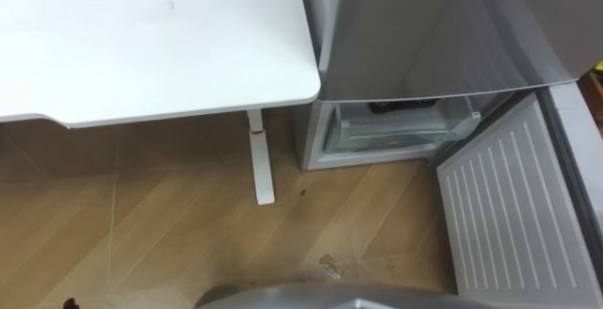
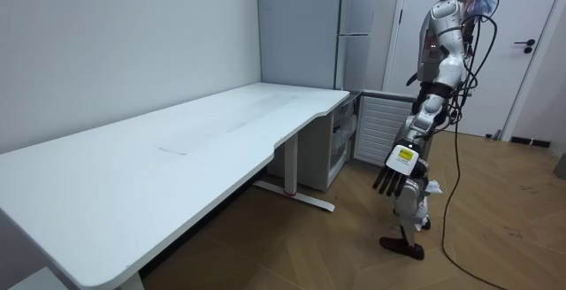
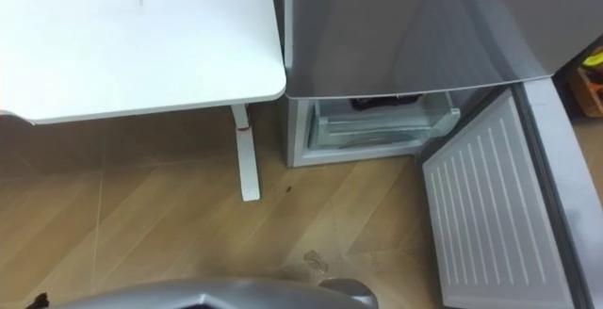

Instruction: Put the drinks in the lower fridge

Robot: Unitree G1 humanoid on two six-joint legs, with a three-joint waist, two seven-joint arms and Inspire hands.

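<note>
One dark shape lies low at the back of the lower fridge compartment, and it is the nearest thing to a drink that I can see. It looks long and flat, with its long axis running side to side across the compartment, parallel to the fridge front. It is too shadowed to tell which end is the cap, or even whether it is a bottle at all. It sits behind or in a clear drawer whose front edge faces out into the room.

The lower door is swung wide open to the robot's right, with its ribbed white lining showing. Above the opening, the grey upper door is closed.

Just left of the fridge stands a white desk with a bare top, its white desk leg planted on the wooden floor.

From the room, the robot stands upright at the desk's end, facing the fridge. Its left hand hangs at its side, fingers straight and loose, holding nothing.
</note>
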